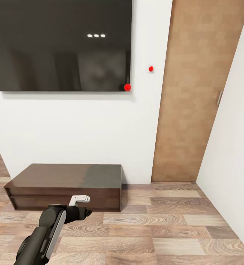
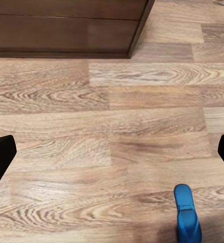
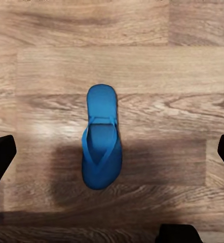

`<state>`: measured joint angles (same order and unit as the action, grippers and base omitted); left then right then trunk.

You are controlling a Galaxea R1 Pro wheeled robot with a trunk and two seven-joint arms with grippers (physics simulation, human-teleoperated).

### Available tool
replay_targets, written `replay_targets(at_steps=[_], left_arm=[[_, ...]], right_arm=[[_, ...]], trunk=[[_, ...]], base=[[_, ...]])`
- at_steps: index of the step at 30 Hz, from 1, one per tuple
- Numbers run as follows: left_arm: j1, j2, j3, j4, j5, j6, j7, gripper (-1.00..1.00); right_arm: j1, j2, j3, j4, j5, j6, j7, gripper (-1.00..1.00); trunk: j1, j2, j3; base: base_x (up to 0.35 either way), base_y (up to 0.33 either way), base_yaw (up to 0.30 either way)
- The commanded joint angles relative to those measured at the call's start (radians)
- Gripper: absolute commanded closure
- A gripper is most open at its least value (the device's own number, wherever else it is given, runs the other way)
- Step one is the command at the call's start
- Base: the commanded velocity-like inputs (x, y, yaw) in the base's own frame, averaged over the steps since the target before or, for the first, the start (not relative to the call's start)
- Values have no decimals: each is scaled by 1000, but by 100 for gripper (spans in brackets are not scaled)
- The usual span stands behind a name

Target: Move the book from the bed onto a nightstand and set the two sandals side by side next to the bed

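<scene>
Right wrist view: a blue sandal (image 3: 102, 137) lies flat on the wood floor (image 3: 183, 71) in the middle of the frame, between the wide-open right claw (image 3: 112, 157) tips (dark, at both edges). The left claw (image 2: 112, 152) is open too, another sandal (image 2: 187, 215) at lower right.

Wood-plank floor (image 2: 112, 126) spreads out under the left gripper (image 2: 112, 152), its two dark fingertips (image 2: 0, 154) spread wide apart at the frame's edges with nothing between them. A blue sandal (image 2: 186, 212) lies flat on the planks, partly cut off, well apart from the dark-brown cabinet (image 2: 66, 28) standing on the floor
</scene>
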<state>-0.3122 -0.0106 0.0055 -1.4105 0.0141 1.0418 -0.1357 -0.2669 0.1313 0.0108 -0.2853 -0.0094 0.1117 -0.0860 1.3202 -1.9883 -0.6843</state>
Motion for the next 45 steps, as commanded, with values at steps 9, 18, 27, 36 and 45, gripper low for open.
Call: replay_targets(at_steps=[9, 18, 27, 36, 45], left_arm=[[-1, 0, 1, -1, 1, 4, -2, -100], [-1, 1, 1, -1, 1, 4, -2, -100], [-1, 1, 0, -1, 2, 4, -2, -100], [-1, 1, 0, 0, 3, 4, -2, -100], [-2, 1, 0, -1, 4, 4, -2, -100]], right_arm=[[0, 10, 1, -9, -1, 7, -26, -100], [0, 16, 1, -12, -2, 8, -34, -100], [0, 27, 3, -11, -3, 8, -36, -100], [0, 31, 3, -11, -3, 9, -36, -100], [0, 37, 3, -11, -4, 9, -35, -100]], trunk=[[34, -64, -29], [69, -127, -58], [103, -190, -86], [138, -253, -114], [172, -316, -142]], base=[[0, 0, 0], [0, 0, 0], [0, 0, 0], [0, 0, 0], [0, 0, 0]])
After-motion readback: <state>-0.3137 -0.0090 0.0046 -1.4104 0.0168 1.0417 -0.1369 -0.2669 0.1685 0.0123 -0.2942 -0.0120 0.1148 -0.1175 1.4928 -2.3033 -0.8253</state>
